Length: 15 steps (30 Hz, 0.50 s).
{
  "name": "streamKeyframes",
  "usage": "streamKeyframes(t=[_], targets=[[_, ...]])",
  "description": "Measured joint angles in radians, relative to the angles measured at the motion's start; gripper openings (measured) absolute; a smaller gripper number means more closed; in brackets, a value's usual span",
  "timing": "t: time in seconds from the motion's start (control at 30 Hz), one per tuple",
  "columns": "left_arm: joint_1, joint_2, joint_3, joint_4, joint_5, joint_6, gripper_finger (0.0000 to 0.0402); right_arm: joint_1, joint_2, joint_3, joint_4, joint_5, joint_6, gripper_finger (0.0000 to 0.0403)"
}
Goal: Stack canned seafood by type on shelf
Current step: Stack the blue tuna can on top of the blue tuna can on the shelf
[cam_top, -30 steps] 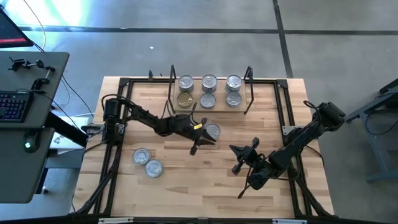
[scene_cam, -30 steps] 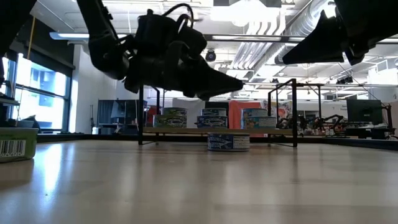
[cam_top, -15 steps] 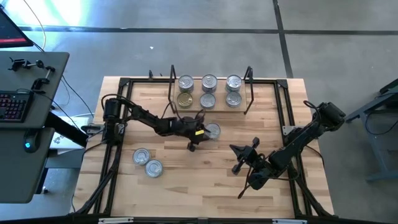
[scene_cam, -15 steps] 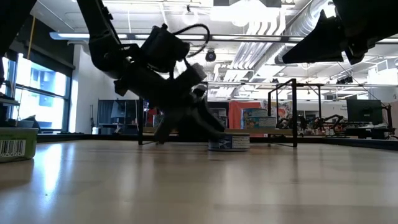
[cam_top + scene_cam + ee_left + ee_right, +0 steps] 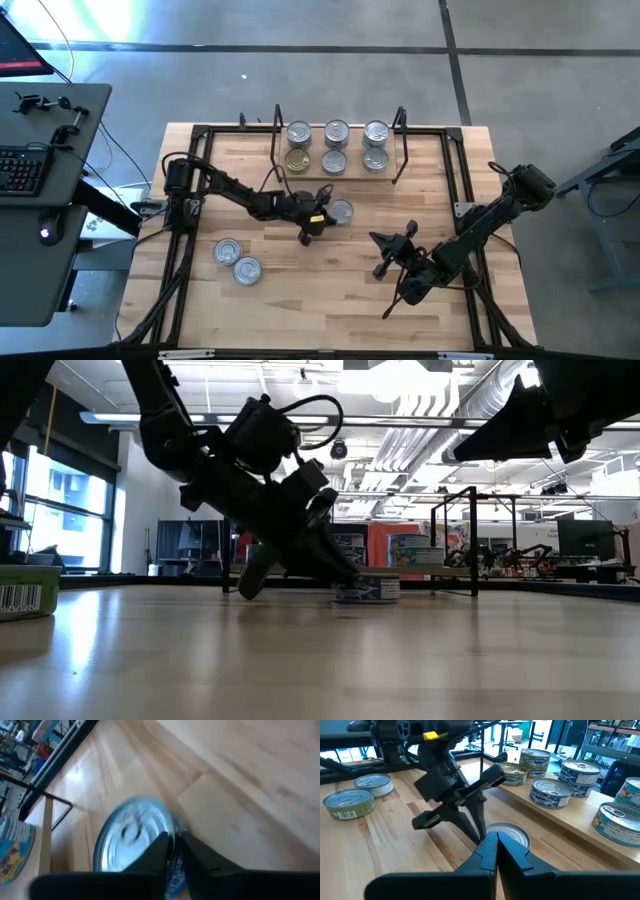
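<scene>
Spanning a grey concrete floor, the wooden table (image 5: 300,290) carries the nearly shut left tool (image 5: 318,223) beside a tin (image 5: 341,211).

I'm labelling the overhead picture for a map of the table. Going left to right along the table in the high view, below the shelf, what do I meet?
Two silver-lidded tins lying close together → left gripper → loose silver-lidded tin just beside it → right gripper.
</scene>
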Motion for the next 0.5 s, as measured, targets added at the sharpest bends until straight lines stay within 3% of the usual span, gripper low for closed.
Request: streamKeyframes(t=[0.07, 0.17, 0.5], targets=[[-0.006, -0.001, 0.0, 0.001, 0.001, -0.023, 0.0011, 0.0, 0.0, 0.0, 0.0, 0.0, -0.001, 0.0], [-0.023, -0.001, 0.0, 0.004, -0.015, -0.041, 0.001, 0.0, 0.0, 0.0, 0.0, 0.0, -0.002, 0.0], [-0.161, 0.003, 0.007, 0.026, -0.269, -0.033, 0.0001, 0.0, 0.0, 0.0, 0.0, 0.0, -0.002, 0.0]])
